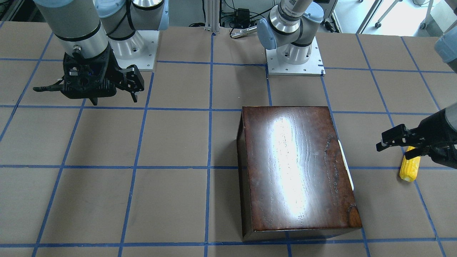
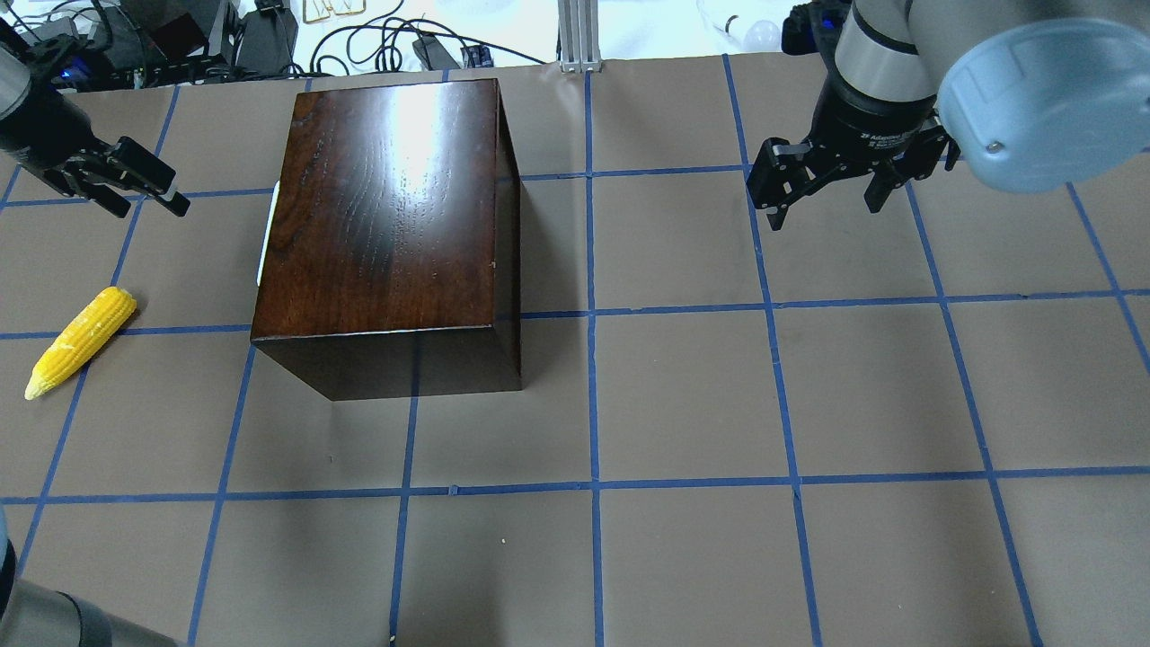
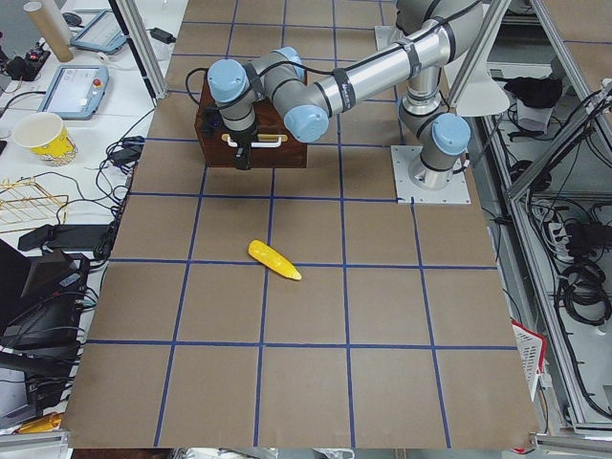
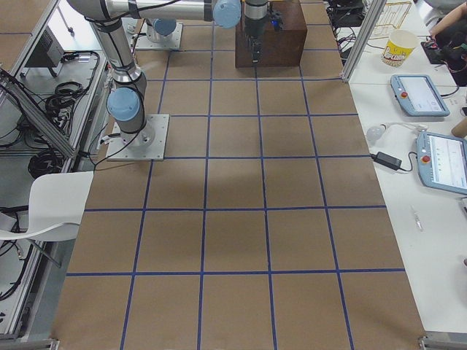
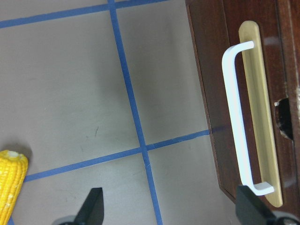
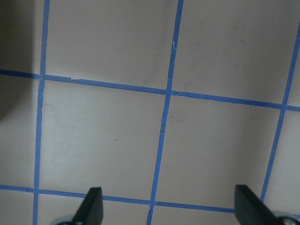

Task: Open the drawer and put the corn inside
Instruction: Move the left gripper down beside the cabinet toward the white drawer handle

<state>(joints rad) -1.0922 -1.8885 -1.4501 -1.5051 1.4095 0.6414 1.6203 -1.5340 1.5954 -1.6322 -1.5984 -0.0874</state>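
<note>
The glossy dark-wood box (image 2: pixel 386 225) stands left of the table's middle. Its drawer (image 5: pixel 220 93) is shut, with the dark front panel flush and facing my left side. The white handle (image 5: pixel 236 117) shows in the left wrist view. The yellow corn (image 2: pixel 81 341) lies on the table left of the box and also shows in the front view (image 1: pixel 408 169). My left gripper (image 2: pixel 153 211) is open and empty. It hovers between the corn and the drawer front, touching neither. My right gripper (image 2: pixel 827 214) is open and empty, far to the right of the box.
The brown table (image 2: pixel 683 395) carries a blue tape grid. Both arm bases (image 1: pixel 294 57) stand at the robot's edge of the table. Cables and equipment (image 2: pixel 269 36) lie beyond the far edge behind the box.
</note>
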